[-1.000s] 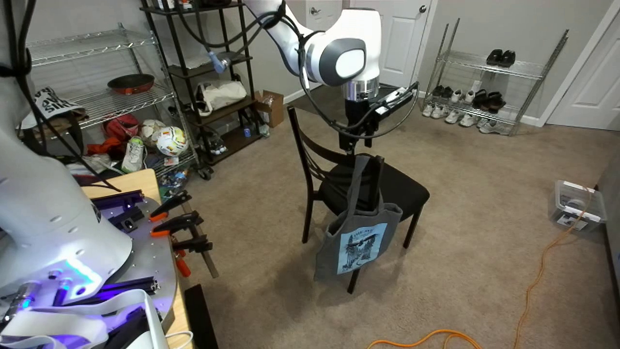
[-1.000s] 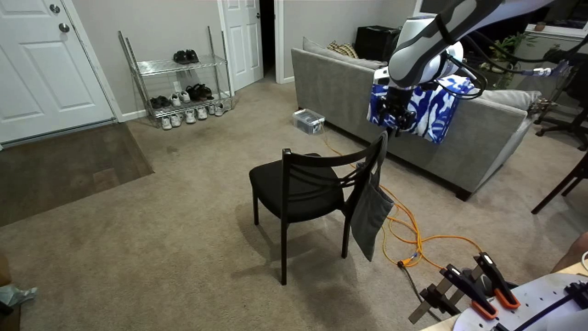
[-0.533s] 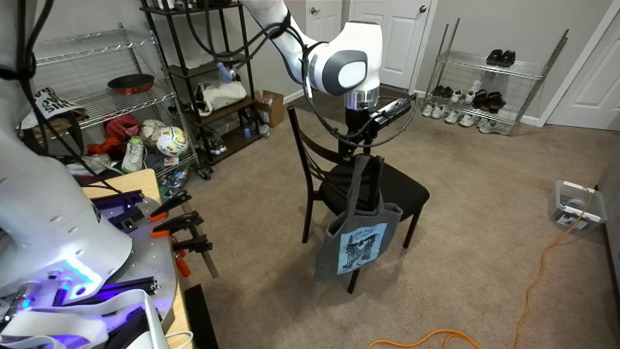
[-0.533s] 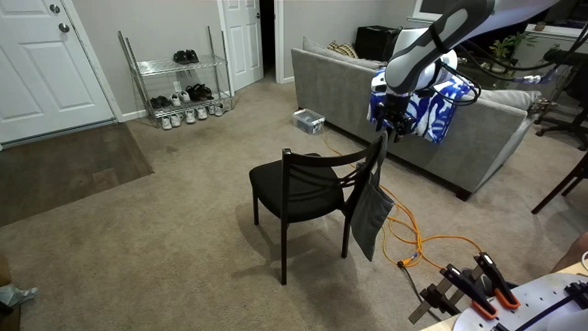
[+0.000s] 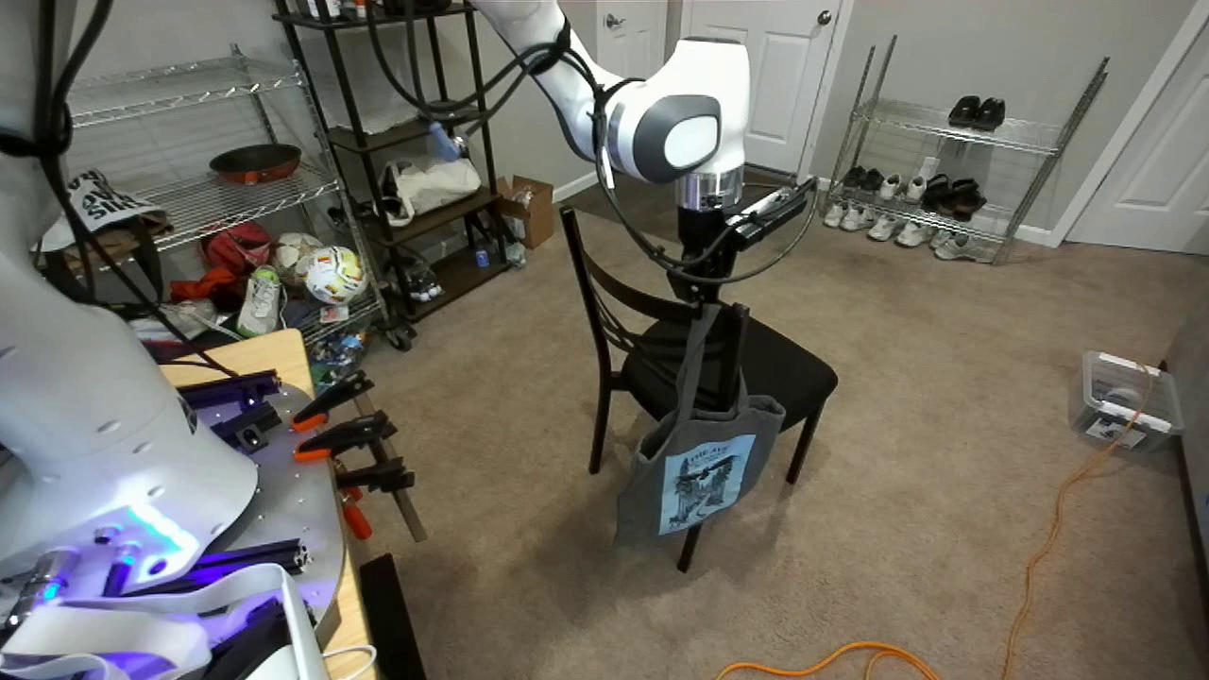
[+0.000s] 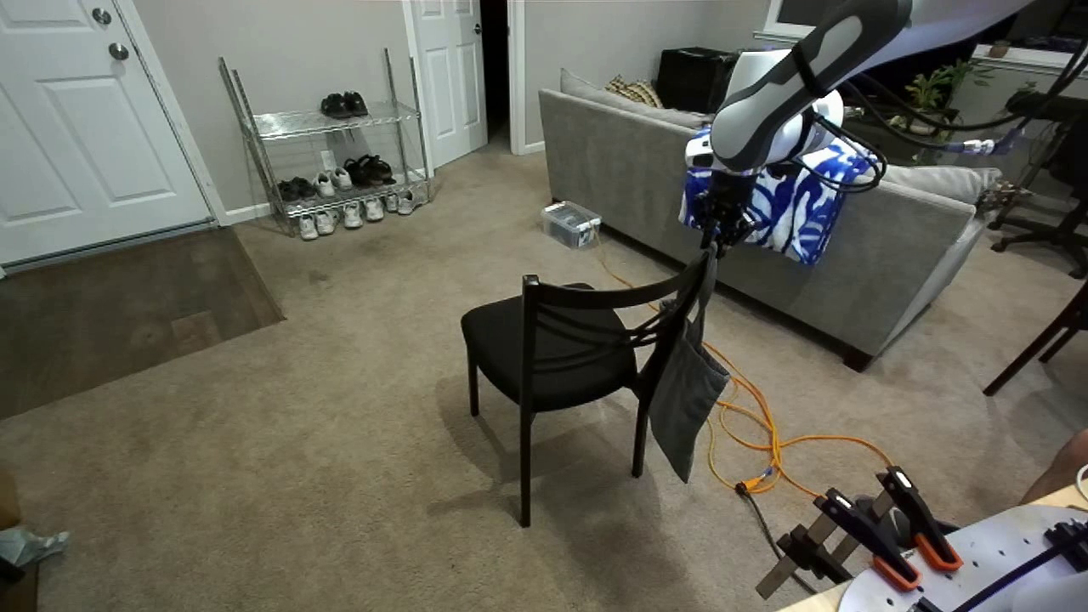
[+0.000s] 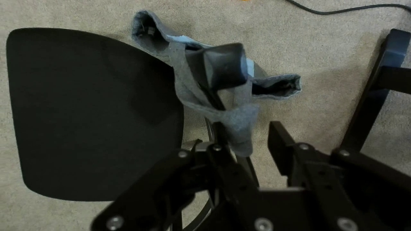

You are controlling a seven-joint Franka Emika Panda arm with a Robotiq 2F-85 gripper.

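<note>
On the left I see black clamps [image 5: 345, 433]. Mid-room, a gray tote bag [image 5: 701, 477] hangs by its strap [image 7: 240, 123] from the near post [image 7: 226, 65] of a black chair [image 5: 793, 366]. Just above, the gripper [image 5: 701, 297] has its jaws apart, the strap showing between them in the wrist view. I take this as the grasping step; the next move seems to call for squeezing the strap without catching the post. Farther right sits a clear bin [image 5: 1124, 404].
</note>
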